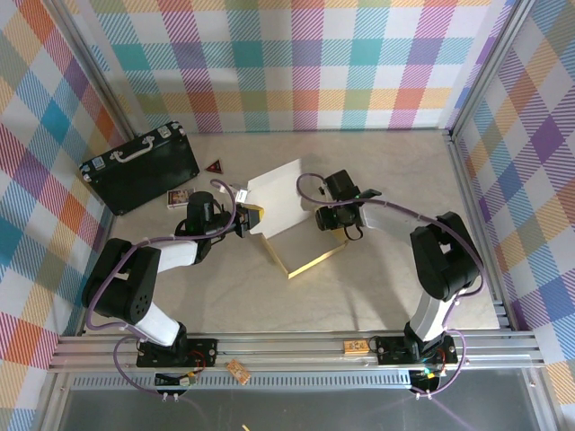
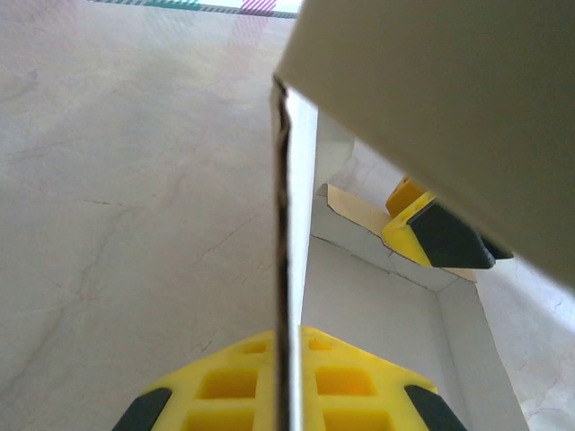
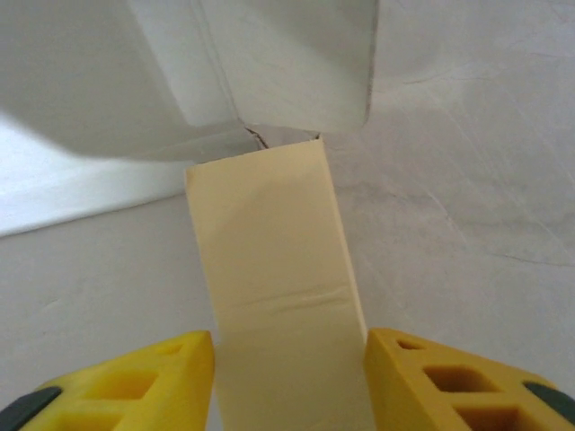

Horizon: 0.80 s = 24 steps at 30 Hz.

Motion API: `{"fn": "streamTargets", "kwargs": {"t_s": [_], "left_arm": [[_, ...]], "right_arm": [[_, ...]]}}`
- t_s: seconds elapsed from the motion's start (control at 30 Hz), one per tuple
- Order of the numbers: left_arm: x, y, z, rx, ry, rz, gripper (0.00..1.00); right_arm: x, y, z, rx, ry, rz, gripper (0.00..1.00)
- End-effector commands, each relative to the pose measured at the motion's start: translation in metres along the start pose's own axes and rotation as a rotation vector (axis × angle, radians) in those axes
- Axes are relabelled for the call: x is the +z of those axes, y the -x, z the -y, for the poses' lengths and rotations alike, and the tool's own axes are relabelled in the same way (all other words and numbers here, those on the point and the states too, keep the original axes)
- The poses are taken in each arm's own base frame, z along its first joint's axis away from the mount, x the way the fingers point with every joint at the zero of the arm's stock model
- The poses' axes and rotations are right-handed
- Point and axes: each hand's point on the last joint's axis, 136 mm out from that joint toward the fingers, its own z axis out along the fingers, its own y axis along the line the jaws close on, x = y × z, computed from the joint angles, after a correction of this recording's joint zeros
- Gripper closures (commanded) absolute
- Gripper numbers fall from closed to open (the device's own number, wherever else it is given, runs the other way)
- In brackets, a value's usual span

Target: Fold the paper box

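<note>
The paper box (image 1: 280, 205) stands half-formed mid-table, its white panel raised and a tan edge along the near side. My left gripper (image 1: 252, 222) is shut on the left edge of the box's raised white panel. In the left wrist view that panel (image 2: 296, 224) runs edge-on between the yellow fingers (image 2: 225, 386) of the left gripper (image 2: 287, 341). My right gripper (image 1: 346, 230) sits at the box's right side. In the right wrist view the right gripper (image 3: 287, 346) is open, its fingers (image 3: 422, 377) straddling a tan flap (image 3: 269, 260) that hangs from the white panels (image 3: 269, 63).
A black hard case (image 1: 141, 166) with a silver handle lies at the back left. A small card (image 1: 178, 199) and a dark red triangle (image 1: 214, 165) lie near it. The aluminium rail (image 1: 296, 346) runs along the near edge, and checked walls surround the table.
</note>
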Motion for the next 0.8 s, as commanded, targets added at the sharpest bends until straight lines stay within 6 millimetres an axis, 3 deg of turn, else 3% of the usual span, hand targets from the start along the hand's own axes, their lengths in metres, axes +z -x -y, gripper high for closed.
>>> {"fn": "streamTargets", "kwargs": {"t_s": [0.0, 0.17, 0.27, 0.37, 0.43, 0.63, 0.77], "left_arm": [[-0.003, 0.006, 0.007, 0.051, -0.020, 0.018, 0.98], [-0.004, 0.009, 0.009, 0.067, -0.024, 0.026, 0.97], [-0.004, 0.008, 0.009, 0.076, -0.024, 0.023, 0.97], [-0.003, 0.007, 0.009, 0.079, -0.030, 0.020, 0.97], [-0.003, 0.007, 0.010, 0.082, -0.033, 0.020, 0.96], [-0.003, 0.009, 0.012, 0.086, -0.044, 0.025, 0.96], [-0.002, 0.010, 0.015, 0.087, -0.051, 0.023, 0.96]], "right_arm": [[-0.012, 0.008, -0.018, -0.036, 0.115, 0.071, 0.49], [-0.051, 0.018, -0.031, -0.071, 0.213, 0.199, 0.43], [-0.059, 0.020, -0.013, -0.034, 0.173, 0.206, 0.41], [-0.051, 0.016, 0.011, 0.035, 0.143, 0.159, 0.42], [-0.044, 0.014, 0.017, 0.048, 0.156, 0.131, 0.43], [-0.008, 0.011, 0.012, 0.038, 0.216, 0.038, 0.51], [0.009, 0.015, 0.008, 0.039, 0.246, 0.007, 0.65]]}}
